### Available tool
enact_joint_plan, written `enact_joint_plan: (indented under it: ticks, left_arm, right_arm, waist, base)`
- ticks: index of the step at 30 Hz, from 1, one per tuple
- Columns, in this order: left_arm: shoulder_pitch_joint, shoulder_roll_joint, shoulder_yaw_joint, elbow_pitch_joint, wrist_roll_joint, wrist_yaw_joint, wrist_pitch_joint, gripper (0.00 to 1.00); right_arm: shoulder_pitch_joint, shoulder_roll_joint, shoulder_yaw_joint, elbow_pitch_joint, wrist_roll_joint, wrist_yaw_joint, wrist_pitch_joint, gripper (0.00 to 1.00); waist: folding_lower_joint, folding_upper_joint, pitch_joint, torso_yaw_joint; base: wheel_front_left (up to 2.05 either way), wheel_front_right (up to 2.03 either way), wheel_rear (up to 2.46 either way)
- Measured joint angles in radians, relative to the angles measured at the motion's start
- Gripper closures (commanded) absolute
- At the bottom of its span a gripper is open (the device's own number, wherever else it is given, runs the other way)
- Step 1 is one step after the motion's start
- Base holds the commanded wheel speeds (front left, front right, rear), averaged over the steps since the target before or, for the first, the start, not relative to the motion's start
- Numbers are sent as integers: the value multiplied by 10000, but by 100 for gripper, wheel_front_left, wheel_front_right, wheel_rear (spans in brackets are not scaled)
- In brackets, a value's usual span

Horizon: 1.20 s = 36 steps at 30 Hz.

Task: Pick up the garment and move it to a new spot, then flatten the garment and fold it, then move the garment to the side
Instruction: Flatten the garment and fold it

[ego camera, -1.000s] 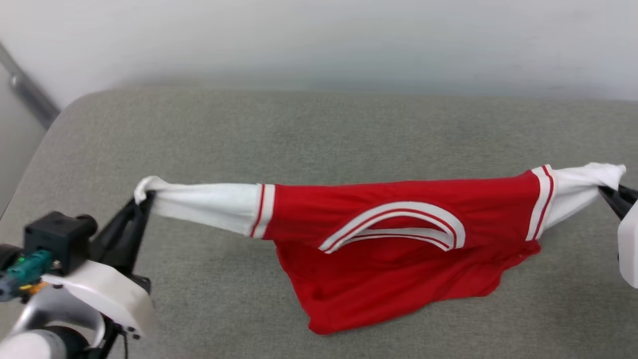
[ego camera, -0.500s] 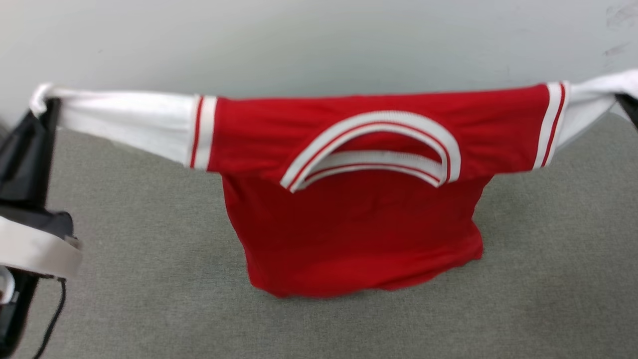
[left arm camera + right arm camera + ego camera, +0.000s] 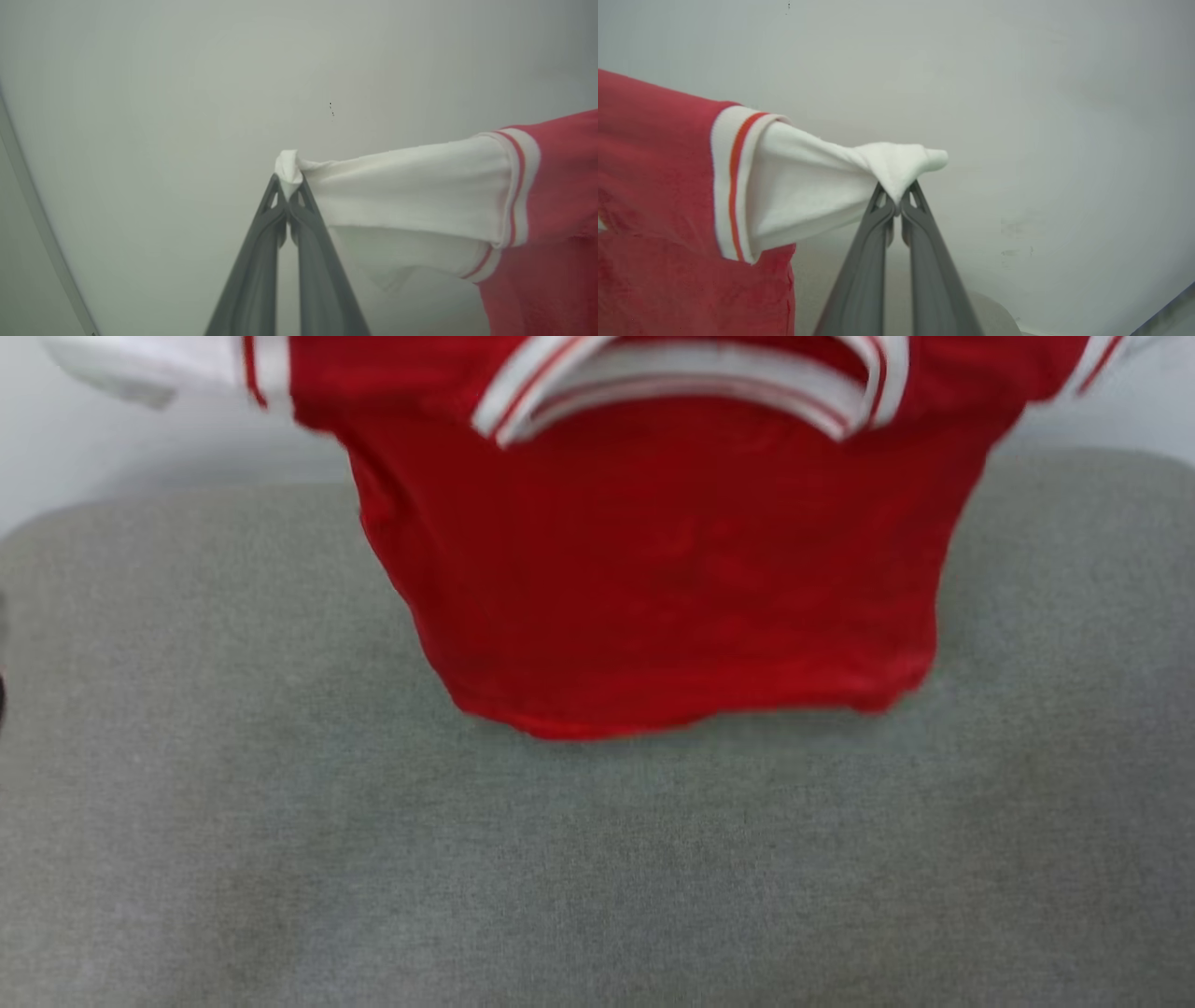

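The garment (image 3: 672,569), a red shirt with white sleeves and striped trim, hangs stretched in the air above the grey surface, its collar at the top edge of the head view and its red hem dangling just over the cloth. My left gripper (image 3: 288,183) is shut on the tip of one white sleeve (image 3: 411,186). My right gripper (image 3: 897,195) is shut on the tip of the other white sleeve (image 3: 817,191). The chest side is turned away, so no lettering shows.
A grey fabric-covered surface (image 3: 597,877) spreads below the shirt, with a rounded far left corner. A pale wall (image 3: 187,93) stands right behind it.
Both arms have lifted the shirt from lying on the surface until it hangs. The head view has shifted too, so the grippers have left it.
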<state>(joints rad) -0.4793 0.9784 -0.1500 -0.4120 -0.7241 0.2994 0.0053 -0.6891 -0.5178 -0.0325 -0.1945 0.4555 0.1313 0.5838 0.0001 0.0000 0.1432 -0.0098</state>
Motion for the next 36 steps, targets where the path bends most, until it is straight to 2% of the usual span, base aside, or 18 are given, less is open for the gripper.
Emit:
enact_joint_plan:
  ticks: [4, 10, 17, 21, 27, 29, 36]
  left_arm:
    - [-1756, -119, -259, 871, 71, -568, -15, 100]
    - [-5147, -1022, -1156, 3010, 533, -1521, -102, 100]
    - [-8830, -2033, -1820, 5781, 1407, -2220, -531, 100]
    - [-10346, -2575, -1937, 7156, 1649, -2403, -1011, 100]
    - [-11218, -3423, -2119, 8959, 1843, -2548, -2050, 100]
    - [-11221, -3720, -2196, 9467, 1802, -2727, -2263, 100]
    - [-9789, -4447, -2431, 10358, 1766, -3193, -2638, 100]
  right_arm:
    - [-1211, -219, 322, 642, -272, 4, -460, 100]
    - [-3475, -491, 639, 1822, -629, 4, -794, 100]
    - [-6299, -407, 1168, 3386, -1469, 4, -1561, 100]
    - [-7717, -280, 1413, 4353, -1971, 6, -2105, 100]
    - [-8720, -94, 1893, 5741, -2656, 6, -2997, 100]
    - [-8738, 31, 2008, 6180, -2704, 4, -3300, 100]
    - [-7674, 479, 1967, 7494, -2516, 4, -3931, 100]
  waist:
    - [0, 1, 703, -9]
    - [1, 0, 1969, 95]
    - [2, 0, 3420, 283]
    - [2, 0, 4179, 435]
    - [2, 0, 5049, 753]
    - [3, 0, 5196, 913]
    - [0, 0, 4988, 1187]
  base:
    - [0, 0, 0]
    - [0, 0, 0]
    - [0, 0, 0]
    - [0, 0, 0]
    - [0, 0, 0]
    - [0, 0, 0]
    - [0, 0, 0]
